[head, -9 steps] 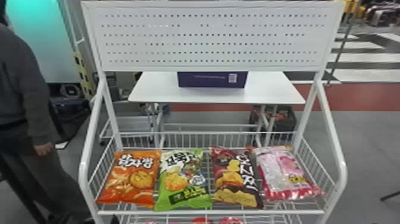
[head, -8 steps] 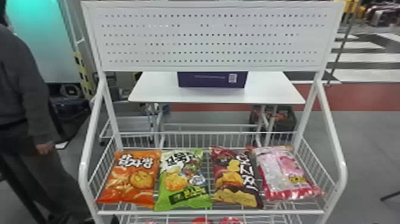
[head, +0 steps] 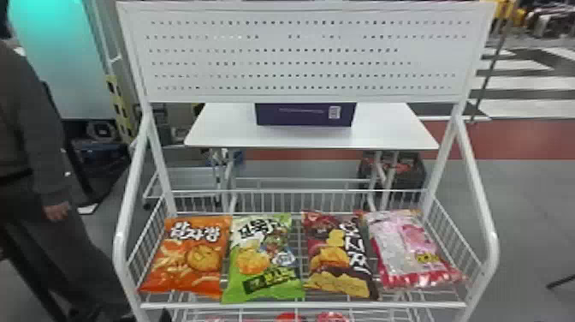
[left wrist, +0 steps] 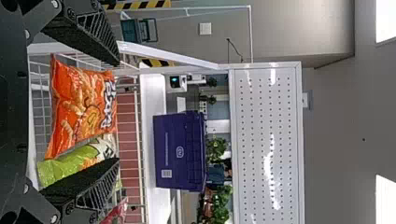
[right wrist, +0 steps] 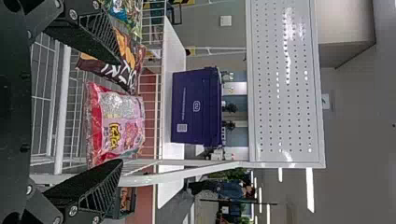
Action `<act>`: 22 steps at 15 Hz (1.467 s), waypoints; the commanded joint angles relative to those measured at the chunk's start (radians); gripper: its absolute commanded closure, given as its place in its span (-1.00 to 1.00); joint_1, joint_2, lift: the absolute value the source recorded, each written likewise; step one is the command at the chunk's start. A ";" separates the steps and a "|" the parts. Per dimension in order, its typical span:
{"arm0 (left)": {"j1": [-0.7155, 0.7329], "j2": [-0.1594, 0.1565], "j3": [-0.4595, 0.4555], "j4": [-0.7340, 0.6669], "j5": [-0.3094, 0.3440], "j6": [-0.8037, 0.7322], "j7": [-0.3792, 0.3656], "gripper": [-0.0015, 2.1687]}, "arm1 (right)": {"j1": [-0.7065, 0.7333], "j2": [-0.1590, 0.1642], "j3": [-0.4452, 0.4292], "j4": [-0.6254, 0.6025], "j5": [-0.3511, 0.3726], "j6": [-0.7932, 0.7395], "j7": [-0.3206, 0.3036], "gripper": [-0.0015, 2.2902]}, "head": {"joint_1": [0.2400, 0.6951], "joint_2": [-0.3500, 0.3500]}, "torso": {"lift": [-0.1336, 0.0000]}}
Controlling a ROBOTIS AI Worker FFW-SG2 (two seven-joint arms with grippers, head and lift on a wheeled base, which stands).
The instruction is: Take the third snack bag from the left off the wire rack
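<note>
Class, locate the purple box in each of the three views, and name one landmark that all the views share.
Head view: purple box on the white table behind the rack, just under the perforated panel.
Left wrist view: box between the orange bag and the panel.
Right wrist view: box between the pink bag and the panel.
Shared landmark: the perforated panel.

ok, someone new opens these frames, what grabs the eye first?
Four bright snack bags lie side by side on the wire rack shelf: orange bag, green bag, dark red bag third from the left, pink bag. Above them stands the white perforated panel, and behind it a dark blue box sits on a white table. The left gripper and right gripper are both open, facing the shelf.
</note>
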 commanded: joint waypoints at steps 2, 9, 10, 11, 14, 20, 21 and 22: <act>0.003 -0.003 -0.012 -0.005 -0.003 -0.003 -0.001 -0.84 | -0.046 0.000 0.036 0.024 -0.001 0.006 -0.006 -0.86 | 0.14 0.00 | 1.00; 0.008 -0.005 -0.038 -0.008 -0.025 -0.003 -0.003 -0.84 | -0.543 0.076 0.317 0.270 0.048 0.313 -0.033 -0.84 | 0.14 0.00 | 1.00; 0.008 -0.003 -0.038 -0.005 -0.025 -0.003 -0.003 -0.84 | -0.596 0.088 0.340 0.311 0.047 0.353 -0.035 -0.84 | 0.14 0.00 | 1.00; 0.008 -0.003 -0.038 -0.003 -0.025 -0.003 -0.003 -0.84 | -0.648 0.100 0.361 0.353 0.047 0.377 -0.044 -0.84 | 0.14 0.00 | 1.00; 0.008 -0.002 -0.038 0.003 -0.025 -0.003 -0.001 -0.84 | -0.759 0.123 0.392 0.465 0.047 0.436 -0.045 -0.84 | 0.14 0.00 | 1.00; 0.000 0.006 -0.033 0.014 -0.018 -0.003 -0.001 -0.84 | -0.866 0.151 0.404 0.603 0.034 0.506 -0.042 -0.68 | 0.14 0.00 | 1.00; -0.002 0.006 -0.033 0.014 -0.018 -0.003 -0.001 -0.84 | -0.869 0.151 0.403 0.603 0.028 0.522 -0.041 -0.54 | 0.14 0.00 | 1.00; -0.002 0.006 -0.033 0.014 -0.018 -0.003 -0.001 -0.84 | -0.868 0.151 0.403 0.594 0.022 0.525 -0.041 -0.42 | 0.14 0.00 | 1.00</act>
